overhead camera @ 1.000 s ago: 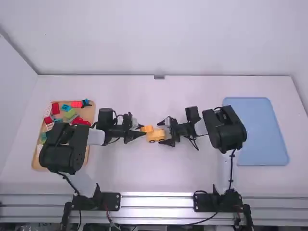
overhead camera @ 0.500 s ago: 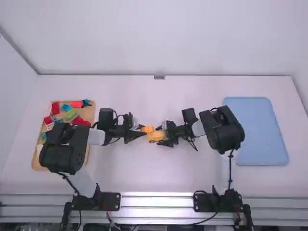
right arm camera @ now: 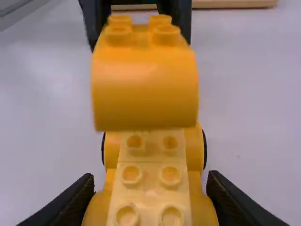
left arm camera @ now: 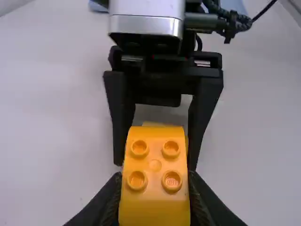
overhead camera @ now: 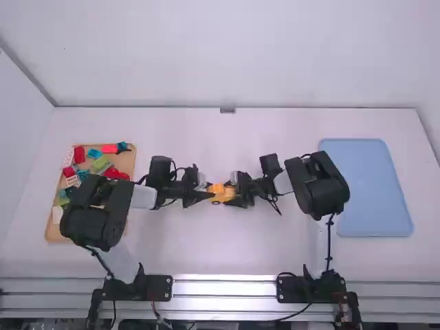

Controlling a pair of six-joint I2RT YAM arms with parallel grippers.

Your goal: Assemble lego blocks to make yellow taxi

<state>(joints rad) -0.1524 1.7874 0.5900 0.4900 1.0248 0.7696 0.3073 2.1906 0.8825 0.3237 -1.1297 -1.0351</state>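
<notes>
Right wrist view: block (right arm camera: 143,89) blurred, hiding part of car (right arm camera: 150,188); car cut off at bottom edge, left gripper (overhead camera: 209,193) and brown tray (overhead camera: 128,162) at top. Left wrist view: block cut off below. High view: loose blocks (overhead camera: 79,155) partly hidden under left arm (overhead camera: 96,213), studs too small to tell.

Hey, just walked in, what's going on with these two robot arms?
They're building a yellow toy taxi. The left gripper has its jaws shut on a curved yellow brick, over the studded, wheeled taxi body. The right gripper has its jaws around that body. I can't tell whether the brick touches the studs.
</notes>
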